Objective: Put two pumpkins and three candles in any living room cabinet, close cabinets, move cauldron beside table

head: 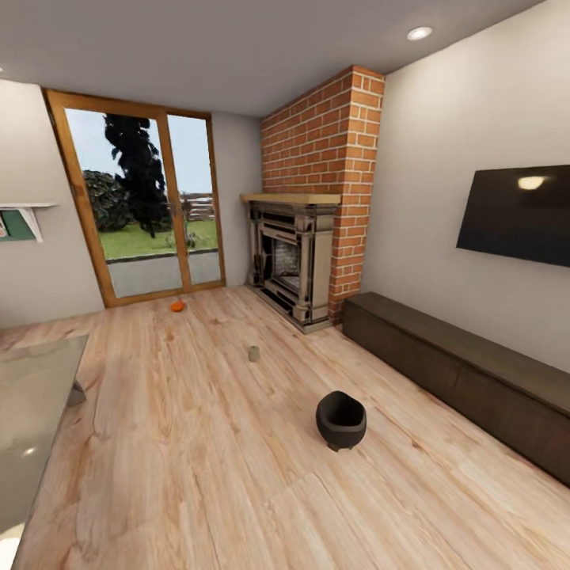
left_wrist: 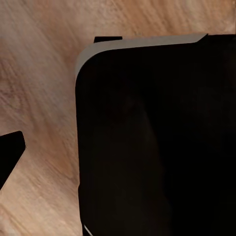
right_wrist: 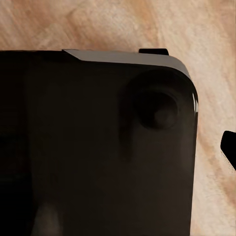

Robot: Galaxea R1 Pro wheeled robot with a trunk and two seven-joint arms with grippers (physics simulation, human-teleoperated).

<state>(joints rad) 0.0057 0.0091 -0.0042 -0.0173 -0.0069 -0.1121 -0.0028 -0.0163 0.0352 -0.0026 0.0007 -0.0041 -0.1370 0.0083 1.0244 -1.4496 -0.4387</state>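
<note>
One pumpkin (head: pixel 177 305), one candle (head: pixel 253 354), one cauldron (head: pixel 341 420) — all on floor (head: pixel 198 443).

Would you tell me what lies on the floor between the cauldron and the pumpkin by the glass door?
In the head view, one candle stands between the cauldron and the pumpkin; otherwise bare wood floor.

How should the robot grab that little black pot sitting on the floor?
Probably by the rim. The cauldron stands on the wood floor, its mouth open and tipped a little toward the camera. One finger could slip inside the opening and one outside, pinching the flared rim from above. The round belly looks wide and curved, so squeezing its sides would likely slip. Nothing stands close around it.
</note>
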